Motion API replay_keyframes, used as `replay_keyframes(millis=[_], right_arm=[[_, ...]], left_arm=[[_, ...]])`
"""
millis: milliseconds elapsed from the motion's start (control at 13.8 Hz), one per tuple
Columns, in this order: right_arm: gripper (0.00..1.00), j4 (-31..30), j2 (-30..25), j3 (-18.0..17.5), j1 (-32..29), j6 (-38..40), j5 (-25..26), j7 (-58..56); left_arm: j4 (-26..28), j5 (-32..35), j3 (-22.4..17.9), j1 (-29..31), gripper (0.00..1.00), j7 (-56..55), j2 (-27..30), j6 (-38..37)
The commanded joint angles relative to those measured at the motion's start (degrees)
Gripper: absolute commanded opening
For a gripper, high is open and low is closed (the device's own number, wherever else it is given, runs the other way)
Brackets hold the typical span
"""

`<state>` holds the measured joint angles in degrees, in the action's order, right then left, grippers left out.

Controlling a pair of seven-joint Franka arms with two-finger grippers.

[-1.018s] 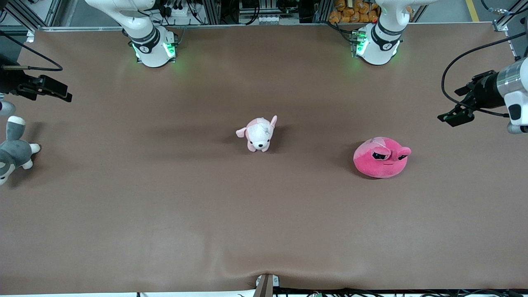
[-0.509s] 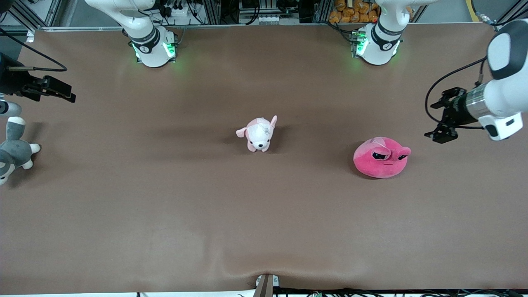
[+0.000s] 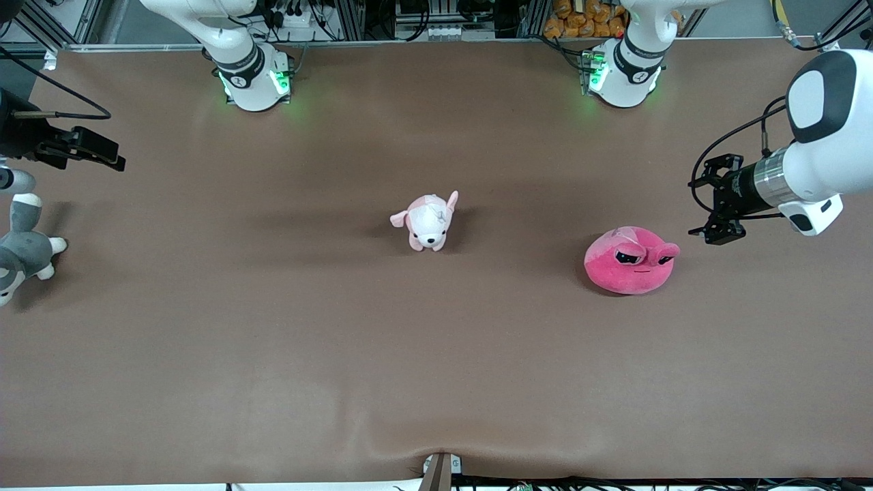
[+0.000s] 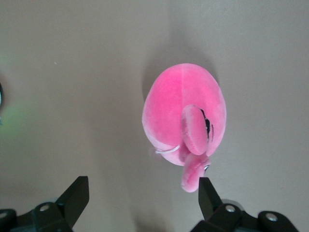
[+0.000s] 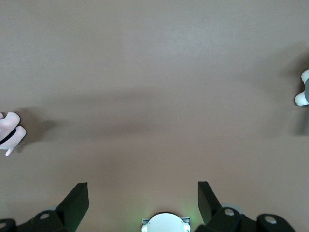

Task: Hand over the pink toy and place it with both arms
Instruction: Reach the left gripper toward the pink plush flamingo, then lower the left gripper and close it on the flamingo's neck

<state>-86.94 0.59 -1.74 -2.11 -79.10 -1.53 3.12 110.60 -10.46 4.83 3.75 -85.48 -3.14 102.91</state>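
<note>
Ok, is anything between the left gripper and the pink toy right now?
No. The left gripper, open, hangs over bare table beside the pink toy; the puppy plush lies well off near the middle of the table.

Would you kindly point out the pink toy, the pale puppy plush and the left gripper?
pink toy [image 3: 624, 269]: front view, its rounded body.
pale puppy plush [image 3: 428, 221]: front view, its back.
left gripper [image 3: 713, 219]: front view, between its fingers.

You have the pink toy [image 3: 629, 261] resting flat on the brown table [image 3: 436, 354], dome up, toward the left arm's end. Hot-pink plush, half-lidded black eyes and thin mouth facing the front camera, roughly 6 o'clock. Nothing touches it.
</note>
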Motion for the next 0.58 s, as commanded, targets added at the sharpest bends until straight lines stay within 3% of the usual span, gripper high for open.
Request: replay_keyframes(millis=[0,509], right_arm=[[1.00,-0.51,-0.24,0.16,0.53,-0.52,-0.05,0.40],[1.00,-0.43,0.64,0.16,1.41,-1.40,-0.05,0.75]], left_arm=[[0.67,-3.24,0.09,0.29,1.00,-4.49,-1.69,2.56],[1.02,-6.77,0.01,0.91,1.00,-5.13,-6.52,6.95]])
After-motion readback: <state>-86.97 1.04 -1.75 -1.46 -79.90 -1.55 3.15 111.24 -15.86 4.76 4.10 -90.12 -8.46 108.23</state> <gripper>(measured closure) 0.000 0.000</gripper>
